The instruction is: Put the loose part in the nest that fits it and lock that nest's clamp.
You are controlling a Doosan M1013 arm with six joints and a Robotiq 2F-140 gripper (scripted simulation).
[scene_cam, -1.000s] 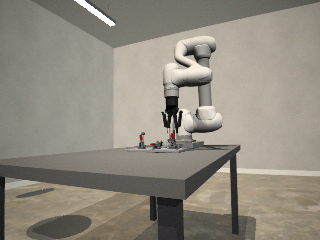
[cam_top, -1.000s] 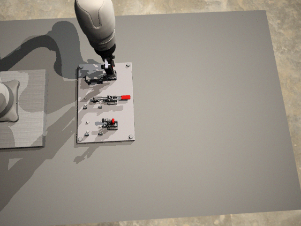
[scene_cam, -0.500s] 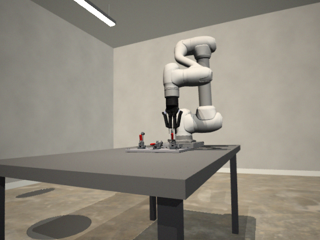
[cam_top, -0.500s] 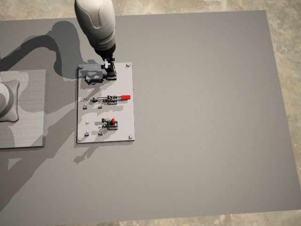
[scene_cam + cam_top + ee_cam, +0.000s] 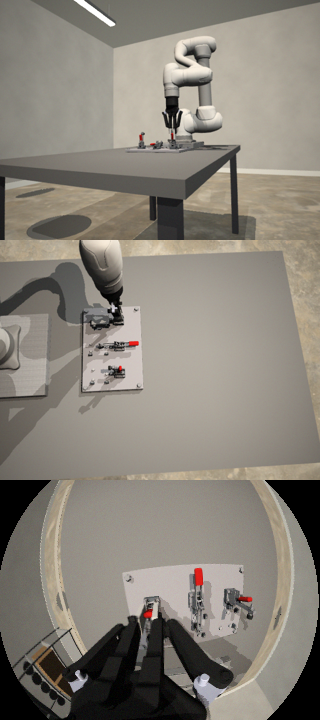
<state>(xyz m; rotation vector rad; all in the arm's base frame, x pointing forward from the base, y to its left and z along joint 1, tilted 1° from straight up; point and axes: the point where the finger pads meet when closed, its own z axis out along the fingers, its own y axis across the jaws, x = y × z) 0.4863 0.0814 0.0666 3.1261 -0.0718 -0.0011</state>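
Observation:
The grey fixture plate (image 5: 130, 325) (image 5: 134, 150) (image 5: 135, 592) carries three nests, each with a toggle clamp. A dark part (image 5: 99, 320) lies in the far nest, in the arm's shadow. My gripper (image 5: 116, 311) (image 5: 172, 131) (image 5: 150, 609) hangs upright over that nest's clamp (image 5: 119, 319), fingers partly open. Its tips stand at the top of the upright red handle (image 5: 172, 136) (image 5: 148, 615); I cannot tell whether they touch it. The middle clamp's red handle (image 5: 133, 343) (image 5: 152, 144) (image 5: 198, 576) lies flat. The near clamp's handle (image 5: 120, 368) (image 5: 140, 136) (image 5: 246, 599) stands up.
The robot's base block (image 5: 24, 356) stands left of the fixture plate. The middle and near nests show bare pads (image 5: 90, 352) and blocks. The table's edges are far from the plate on the right and front.

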